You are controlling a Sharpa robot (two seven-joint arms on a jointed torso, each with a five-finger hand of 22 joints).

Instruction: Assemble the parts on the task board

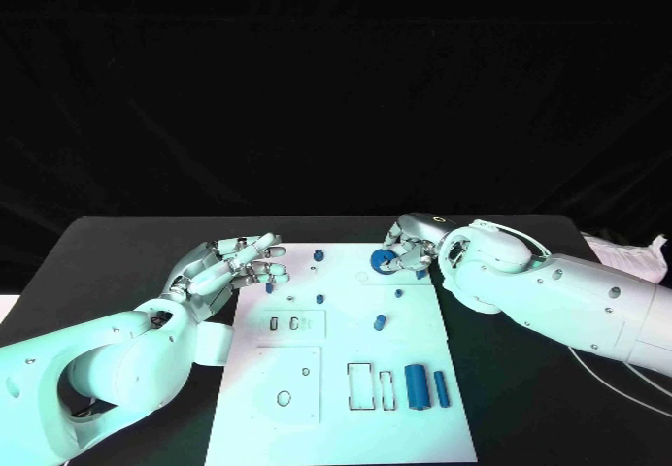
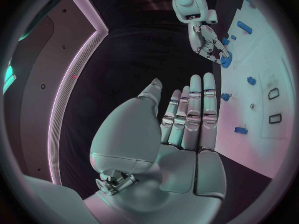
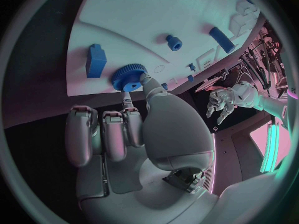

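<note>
Right hand (image 1: pixel 411 249) is closed on the blue gear (image 3: pixel 129 77) at the task board (image 1: pixel 336 417); left hand (image 1: pixel 231 267) is held open, empty

The flat white rectangular task board (image 1: pixel 351 408) carries cut-out slots and small blue plastic parts. A round blue toothed gear (image 1: pixel 384 260) is held in the right hand near the board's far edge. A large blue cylinder (image 1: pixel 418 385) and a thinner blue rod (image 1: pixel 441 388) lie side by side near its right edge, toward the near end. A short blue peg (image 1: pixel 378 320) stands mid-board.
</note>
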